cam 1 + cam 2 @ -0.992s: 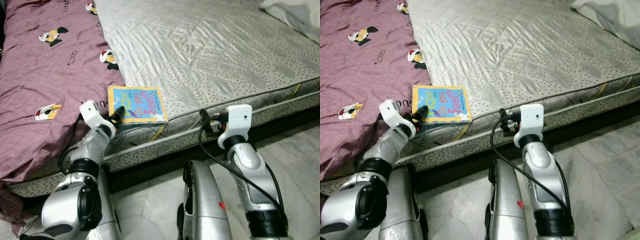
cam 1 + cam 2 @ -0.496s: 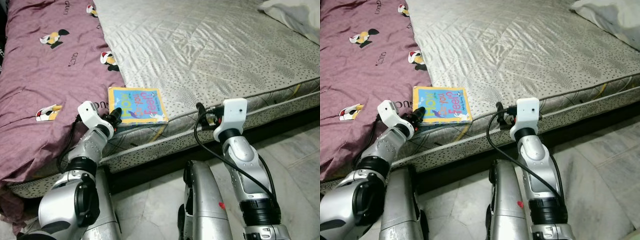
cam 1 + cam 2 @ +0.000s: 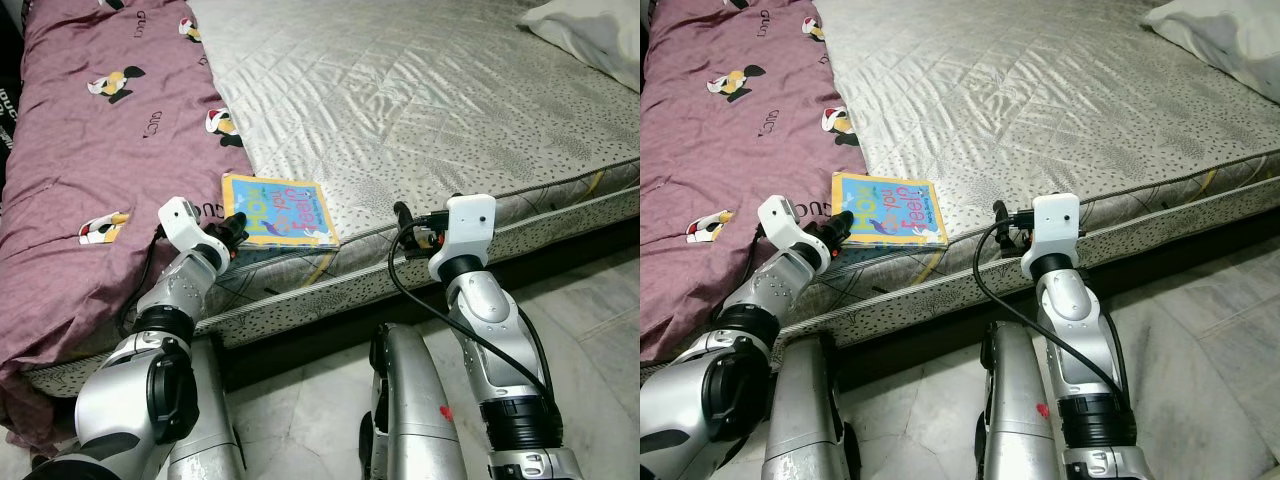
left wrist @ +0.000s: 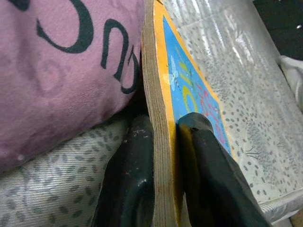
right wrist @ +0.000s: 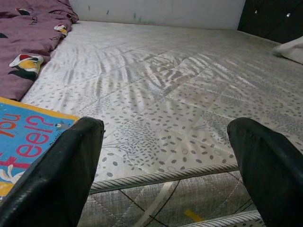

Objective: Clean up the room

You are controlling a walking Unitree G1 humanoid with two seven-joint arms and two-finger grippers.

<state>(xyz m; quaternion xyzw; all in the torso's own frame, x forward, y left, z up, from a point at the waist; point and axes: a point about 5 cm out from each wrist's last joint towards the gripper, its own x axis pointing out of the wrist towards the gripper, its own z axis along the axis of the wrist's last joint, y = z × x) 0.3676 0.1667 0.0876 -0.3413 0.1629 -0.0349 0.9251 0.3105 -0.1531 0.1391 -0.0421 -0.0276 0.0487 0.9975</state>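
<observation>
On mattress edge, colourful book point(image 3: 280, 211)

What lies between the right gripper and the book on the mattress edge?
Nothing but bare quilted mattress. In the right eye view, the open right gripper hovers at the bed's edge, apart from the book, which the left gripper clamps at its near corner.

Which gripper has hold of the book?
The left gripper: its fingers are clamped on the book at the mattress edge. The right gripper is open, holding nothing.
</observation>
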